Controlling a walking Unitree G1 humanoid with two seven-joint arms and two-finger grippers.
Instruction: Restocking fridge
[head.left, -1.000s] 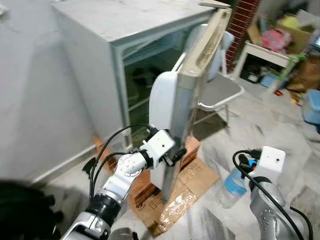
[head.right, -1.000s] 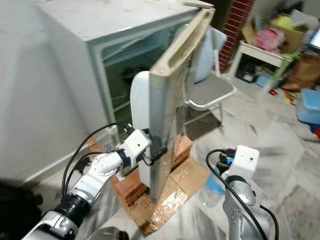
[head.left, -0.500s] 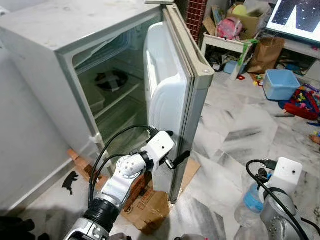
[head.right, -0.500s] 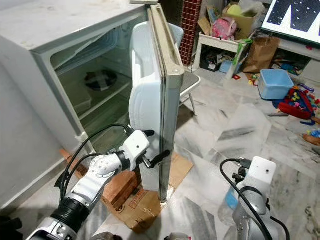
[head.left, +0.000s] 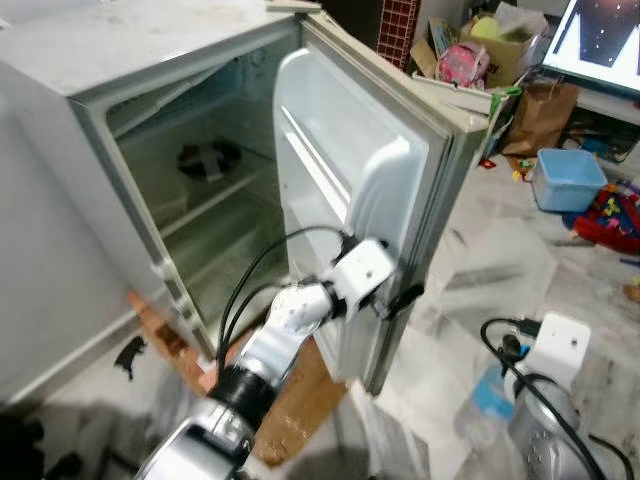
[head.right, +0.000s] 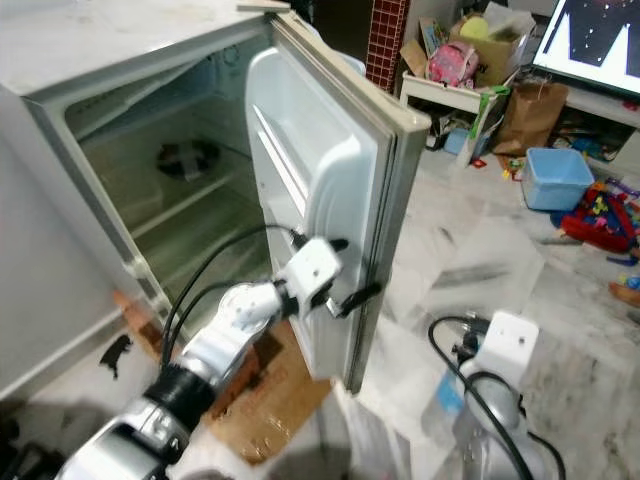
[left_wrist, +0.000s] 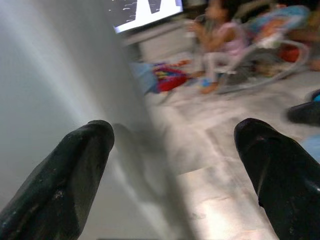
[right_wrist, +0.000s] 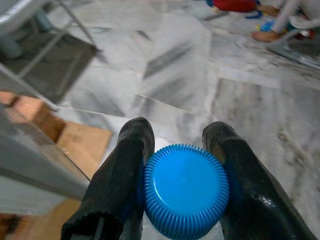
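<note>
The grey fridge (head.left: 60, 60) stands with its door (head.left: 330, 130) swung wide, showing shelves (head.left: 215, 200) inside with a dark round item on one. My left gripper (head.left: 395, 295) is low on the door's free edge, open. In the left wrist view the fingers (left_wrist: 65, 185) are far apart, and the door's grey surface lies right beside one of them. At lower right, my right gripper (right_wrist: 177, 145) is shut on the neck of a clear water bottle (head.left: 490, 395) with a blue cap (right_wrist: 186, 192), held over the marble floor.
Cardboard and bricks (head.left: 300, 400) lie under the fridge's front. On the floor to the right are a blue bin (head.left: 565, 178), toys (head.left: 615, 205), a brown paper bag (head.left: 540, 115) and a lit screen (head.left: 605, 40). A person (left_wrist: 220, 30) sits on the floor farther off.
The fridge door has swung wider open, with my left gripper staying at its edge. The camera has shifted. The bottle stays in my right gripper.
</note>
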